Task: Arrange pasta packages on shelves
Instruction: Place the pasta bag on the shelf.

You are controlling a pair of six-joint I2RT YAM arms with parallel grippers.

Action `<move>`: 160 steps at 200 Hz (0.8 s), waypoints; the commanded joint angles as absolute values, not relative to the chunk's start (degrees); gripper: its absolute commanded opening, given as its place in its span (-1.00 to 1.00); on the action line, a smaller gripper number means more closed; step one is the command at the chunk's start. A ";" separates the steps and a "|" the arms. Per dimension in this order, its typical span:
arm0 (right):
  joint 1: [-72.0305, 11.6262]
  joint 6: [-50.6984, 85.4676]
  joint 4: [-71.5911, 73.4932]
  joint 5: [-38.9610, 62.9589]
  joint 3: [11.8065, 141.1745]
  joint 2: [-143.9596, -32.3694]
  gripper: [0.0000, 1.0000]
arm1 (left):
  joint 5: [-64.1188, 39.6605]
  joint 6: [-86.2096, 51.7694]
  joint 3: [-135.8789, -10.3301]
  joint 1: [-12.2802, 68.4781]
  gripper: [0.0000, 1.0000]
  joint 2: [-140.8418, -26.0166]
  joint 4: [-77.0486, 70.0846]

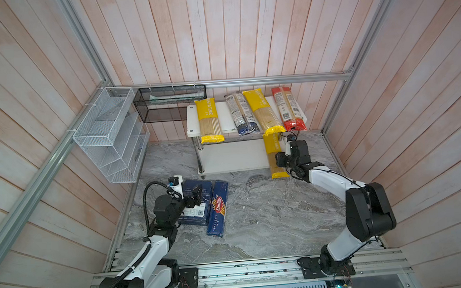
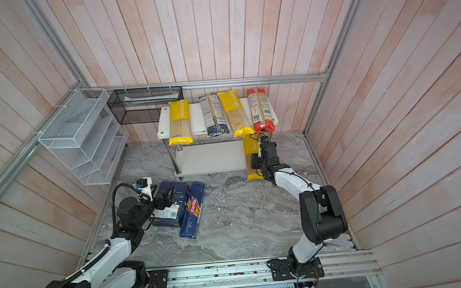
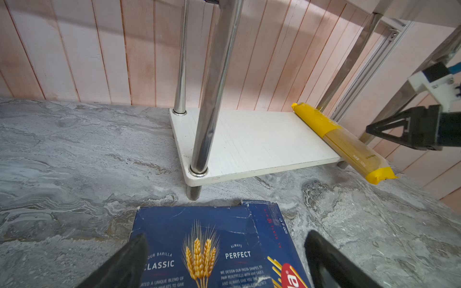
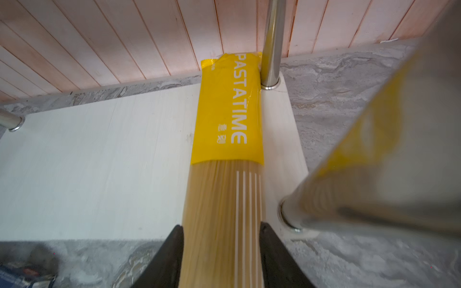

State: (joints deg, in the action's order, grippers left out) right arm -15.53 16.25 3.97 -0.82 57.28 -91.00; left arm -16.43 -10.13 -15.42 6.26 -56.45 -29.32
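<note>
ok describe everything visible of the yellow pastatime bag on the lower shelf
Long plastic bag: yellow top with PASTATIME lettering, clear middle showing spaghetti, yellow bottom end. It lies flat on the lower shelf board at the right arm's end, beside a chrome post, near end overhanging the front. The right tool's fingers flank it; grip unclear.

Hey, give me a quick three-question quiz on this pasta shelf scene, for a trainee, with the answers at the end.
1. How many pasta packs lie on the top board?
2. True or false: the blue Barilla box lies on the table, not on a board.
3. The right claw straddles a yellow bag lying on: A the top board, B the lower board, C the table.
Key: 1 four; 2 true; 3 B.
</note>
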 commanded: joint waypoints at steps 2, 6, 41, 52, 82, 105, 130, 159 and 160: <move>-16.91 17.22 3.29 3.58 52.78 -86.49 0.00 | -16.34 -10.45 -16.19 5.95 1.00 -55.55 -29.75; -17.17 17.33 2.56 3.68 52.08 -85.65 0.00 | -16.42 -10.44 -16.29 5.93 0.99 -55.61 -29.63; -19.48 17.58 -0.63 2.75 45.50 -75.97 0.00 | -17.01 -10.23 -16.54 5.96 1.00 -55.68 -28.96; -19.54 17.98 -1.59 4.13 44.26 -73.78 0.00 | -16.78 -10.36 -16.44 5.98 1.00 -55.55 -28.93; -19.69 19.10 -3.22 10.75 41.68 -71.20 0.00 | -16.41 -10.43 -16.10 5.93 1.00 -54.96 -29.09; -19.86 19.63 -2.10 13.85 40.05 -72.25 0.00 | -16.24 -10.49 -16.09 5.95 1.00 -54.95 -29.05; -19.80 18.73 -1.64 14.46 39.91 -74.76 0.00 | -16.15 -10.55 -16.12 5.97 1.00 -54.99 -29.02; -19.75 17.92 0.02 13.46 39.99 -77.00 0.00 | -16.02 -10.60 -16.14 5.96 1.00 -55.01 -29.04; -19.72 17.93 0.10 13.41 40.03 -77.13 0.00 | -16.05 -10.62 -16.16 5.97 1.00 -55.01 -29.02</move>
